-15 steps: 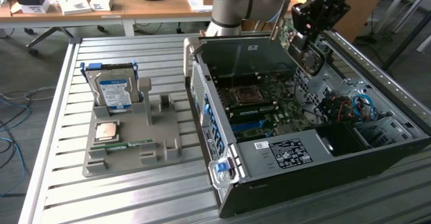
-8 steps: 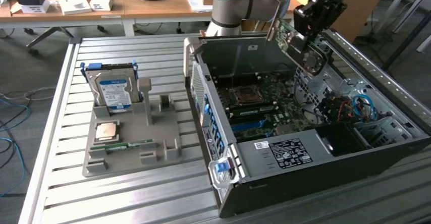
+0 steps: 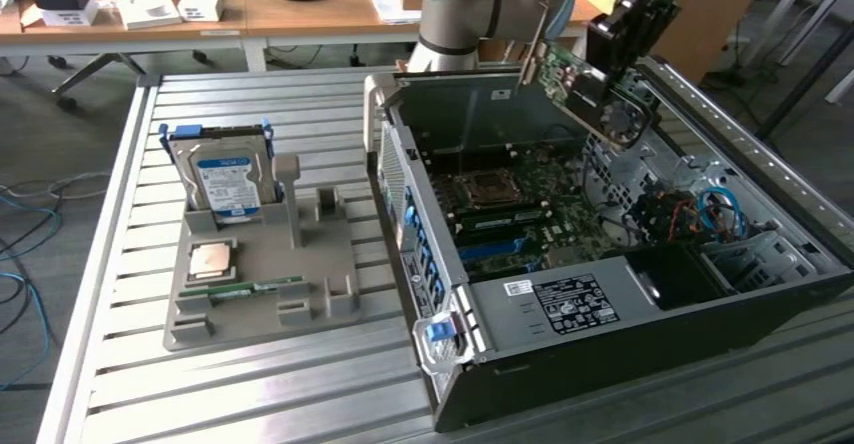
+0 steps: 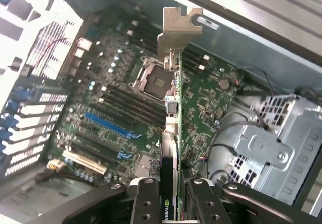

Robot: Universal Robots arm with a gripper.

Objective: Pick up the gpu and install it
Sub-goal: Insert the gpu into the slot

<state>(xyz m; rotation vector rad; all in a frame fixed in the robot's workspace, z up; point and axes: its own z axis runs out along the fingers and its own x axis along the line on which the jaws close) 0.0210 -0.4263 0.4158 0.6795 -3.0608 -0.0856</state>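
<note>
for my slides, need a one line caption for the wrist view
Gripper shut on the gpu, holding it edge-on over the motherboard, not yet seated in a slot.

A slatted metal worktop carries a grey moulded parts holder on the exterior view's left and, just beside it on the right, an open computer case lying on its side.

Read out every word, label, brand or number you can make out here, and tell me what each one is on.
Likely "NVIDIA", beside a green logo, on the gpu gripped by the end effector.
White sticker in the computer case: print too small to read.
Blue label on the hard drive: too small to read.
</note>
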